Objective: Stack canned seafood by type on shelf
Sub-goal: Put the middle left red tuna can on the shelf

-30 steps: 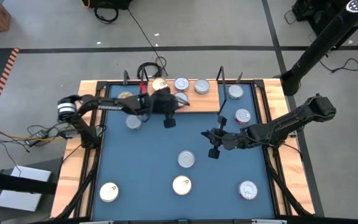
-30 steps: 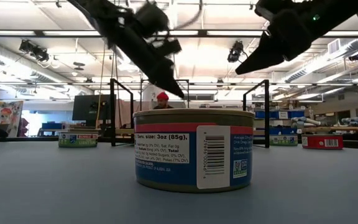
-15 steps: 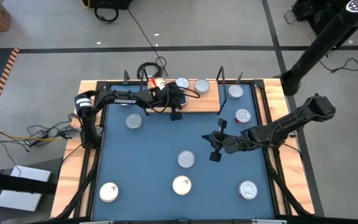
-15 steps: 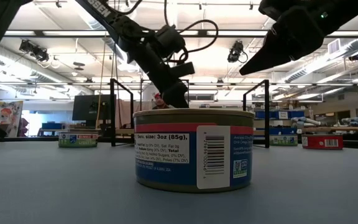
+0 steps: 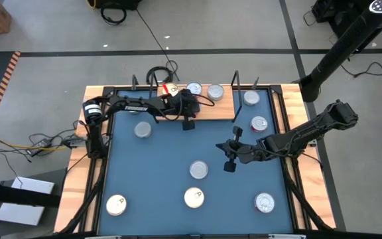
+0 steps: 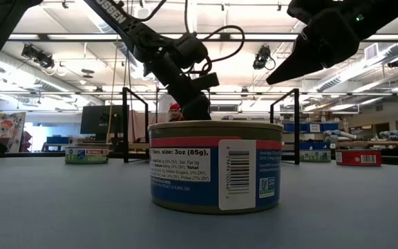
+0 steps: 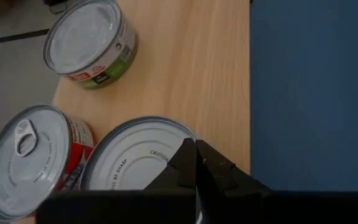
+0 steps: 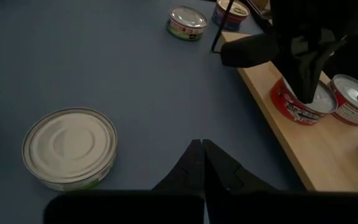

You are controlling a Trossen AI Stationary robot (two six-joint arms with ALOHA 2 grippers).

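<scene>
The shelf (image 5: 224, 109), a light-wood board, lies along the table's far edge. On it are a green-sided tin (image 7: 89, 40), a red-sided pull-tab tin (image 7: 27, 158) and a silver-topped red tin (image 8: 297, 102). My left gripper (image 7: 194, 146) is shut above that last tin. Several more tins sit on the blue table, one (image 5: 199, 170) at its middle. My right gripper (image 5: 219, 143) hangs shut over the table, right of centre, with that middle tin (image 8: 70, 146) on its near side. My left gripper's shut fingertips (image 8: 307, 96) come down slanting from the table's left onto the silver lid (image 7: 166, 149) of the red tin, close to the rim on its near side. The tin stands flat on the shelf. Whether the tips bear on the lid or only meet it, I cannot tell.
Black wire frames (image 6: 135, 124) rise at the shelf's ends. Another tin (image 5: 251, 98) sits at the shelf's left end, and loose tins (image 5: 142, 130) (image 5: 259, 123) lie just in front of the board. Three tins (image 5: 193, 197) line the near edge. Cables trail behind the shelf.
My left gripper, shut throughout, has swung toward the table's right edge along the shelf and come down onto the silver-topped tin; most of the move was in the first half second. The tins have not shifted.
</scene>
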